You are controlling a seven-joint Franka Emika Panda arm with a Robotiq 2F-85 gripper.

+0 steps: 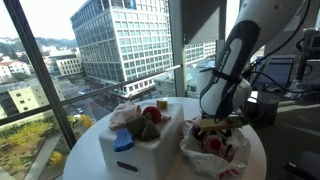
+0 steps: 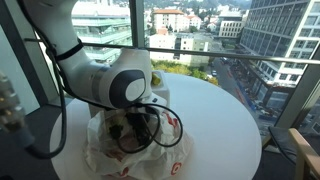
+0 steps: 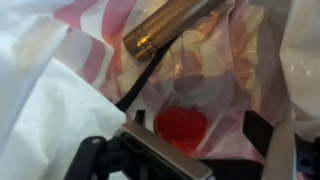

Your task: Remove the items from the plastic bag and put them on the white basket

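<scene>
The crinkled white plastic bag with red print lies open on the round white table, next to the white basket. It also shows in an exterior view and fills the wrist view. My gripper is lowered into the bag's mouth. In the wrist view the gripper is open, its fingers on either side of a red rounded item in the bag, not closed on it. A brownish-gold cylinder lies further in. The basket holds red and dark green items.
A blue thing lies on the basket's near corner. The round white table stands close to tall window glass. Dark equipment and cables stand behind the arm. The basket is partly hidden in the exterior view beside the arm.
</scene>
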